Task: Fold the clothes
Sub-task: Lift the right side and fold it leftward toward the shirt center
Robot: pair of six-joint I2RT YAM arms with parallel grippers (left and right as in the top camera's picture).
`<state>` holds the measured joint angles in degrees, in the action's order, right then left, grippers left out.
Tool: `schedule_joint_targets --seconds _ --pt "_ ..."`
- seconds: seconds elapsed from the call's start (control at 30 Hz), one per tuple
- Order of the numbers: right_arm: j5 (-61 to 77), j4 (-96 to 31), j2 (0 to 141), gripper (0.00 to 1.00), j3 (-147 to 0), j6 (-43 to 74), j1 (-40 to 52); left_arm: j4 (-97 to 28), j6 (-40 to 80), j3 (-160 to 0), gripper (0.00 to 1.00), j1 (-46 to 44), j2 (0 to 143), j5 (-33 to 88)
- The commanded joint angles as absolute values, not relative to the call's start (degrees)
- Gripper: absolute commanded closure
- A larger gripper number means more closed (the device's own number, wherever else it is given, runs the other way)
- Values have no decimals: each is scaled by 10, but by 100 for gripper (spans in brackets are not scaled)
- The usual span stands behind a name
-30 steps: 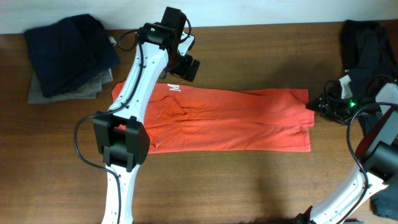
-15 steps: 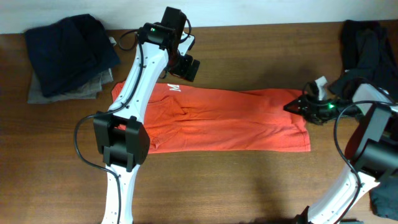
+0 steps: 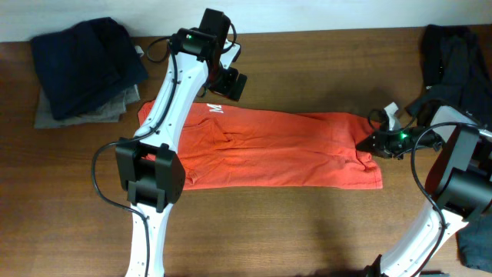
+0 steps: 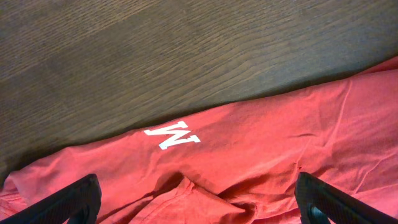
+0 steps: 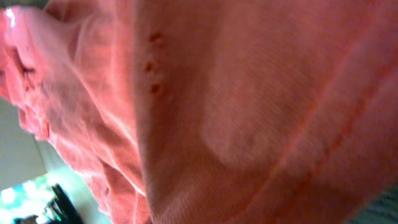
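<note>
T-shirt (image 3: 284, 146), red-orange, lies flat across the middle of the tabletop (image 3: 307, 231), folded into a long band running from 9 o'clock to 3 o'clock.

The right jaws are clenched on its 3 o'clock end, where the cloth bunches slightly. The right wrist view shows mostly red fabric pressed against the lens, so the grip looks real. The right arm (image 3: 470, 185) reaches in from 4 o'clock.

The left jaws are released and spread wide. Their black fingertips (image 4: 74, 196) hang above the shirt's far edge near 11 o'clock, over white lettering (image 4: 173, 134), touching nothing. The left arm (image 3: 173, 92) stretches up from 7 o'clock.

A folded dark pile (image 3: 84, 61) sits at 10 o'clock and a loose dark heap (image 3: 450, 50) at 2 o'clock.

The step in hand appears to be a pull on the folded shirt toward 3 o'clock, with the end just seized. Next, the right arm likely needs to drag that end outward toward 3 o'clock.
</note>
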<state>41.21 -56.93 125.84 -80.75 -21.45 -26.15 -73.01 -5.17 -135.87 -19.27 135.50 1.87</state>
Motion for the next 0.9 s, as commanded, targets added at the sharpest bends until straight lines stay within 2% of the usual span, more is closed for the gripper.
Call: schedule_joint_targets --seconds 0.0,0.17,0.37,0.43,0.67,0.77,0.87 --pt "288 -564 1281 96 -815 -164 -260 -731 -61 -1369 1 -190 1334 17" --pt "182 -608 1280 96 -904 -79 -260 -731 -61 -1369 1 -190 1334 17" --pt "102 -682 1279 96 -994 -62 -258 -731 -61 -1369 1 -187 1334 17" --pt "36 -695 1279 96 -1019 -25 -258 -731 -61 -1369 1 -185 1334 17" --pt "-7 -747 1271 96 -1067 20 -255 -731 -61 -1369 1 -184 1334 17" --pt "-17 -773 1260 96 -1078 20 -231 -730 -61 -1369 1 -183 1334 17" --pt "-93 -783 1256 96 -1078 50 -183 -728 -61 -1369 1 -183 1334 17"
